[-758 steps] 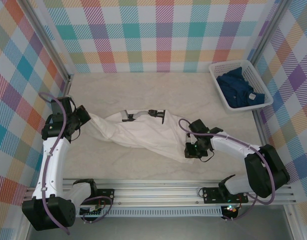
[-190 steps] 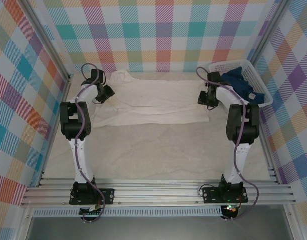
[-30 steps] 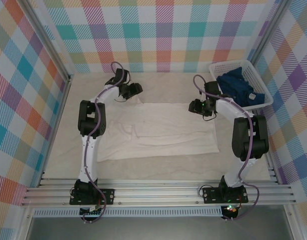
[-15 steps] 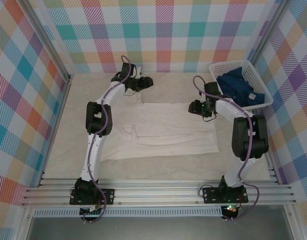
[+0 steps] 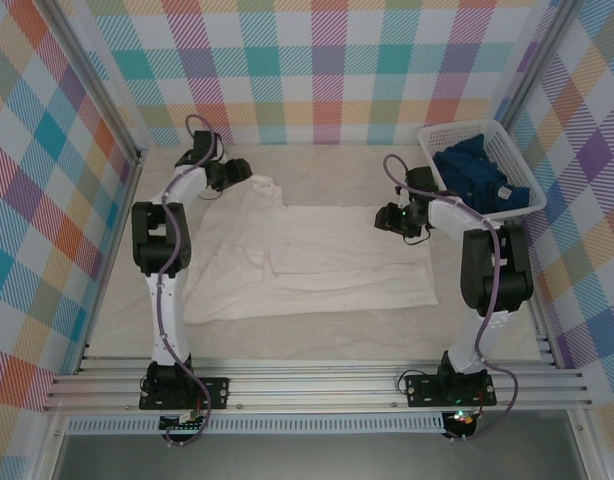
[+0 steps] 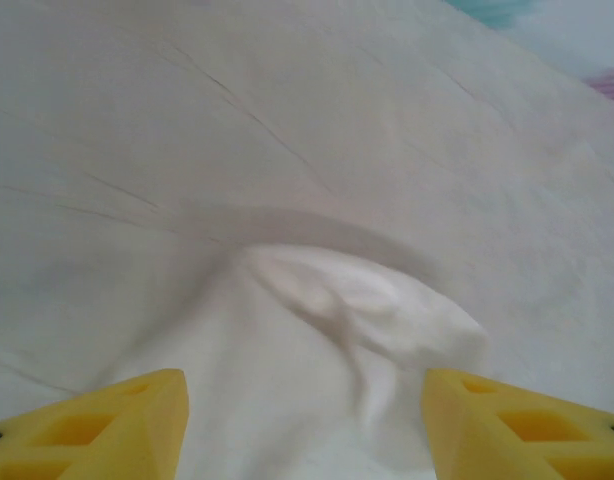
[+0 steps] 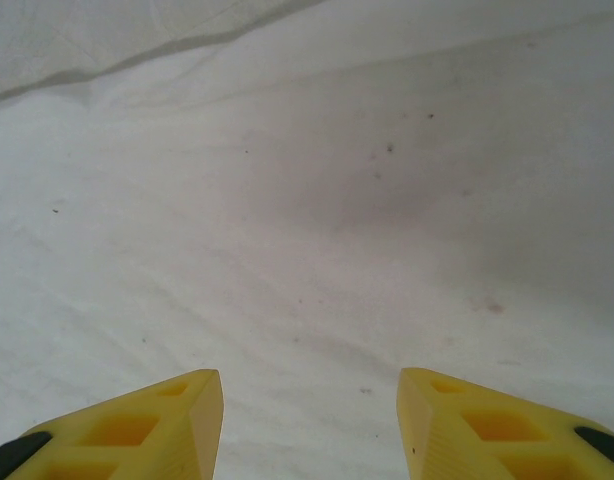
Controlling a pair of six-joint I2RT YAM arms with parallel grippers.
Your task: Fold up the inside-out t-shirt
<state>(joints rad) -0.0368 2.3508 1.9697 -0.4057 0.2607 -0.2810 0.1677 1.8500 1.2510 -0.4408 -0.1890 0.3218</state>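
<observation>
You see your right claw (image 7: 309, 425), yellow tips spread, above the white t-shirt (image 7: 317, 220), whose edge meets the bench (image 7: 77, 30) at upper left.

I find no readable text, number or brand on my feeds. The small pale tag (image 5: 504, 192) on the dark blue garment (image 5: 475, 172), in the basket (image 5: 462, 127) at two o'clock, is too tiny to read.

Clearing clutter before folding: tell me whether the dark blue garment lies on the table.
No, the dark blue garment sits inside the white basket.
</observation>
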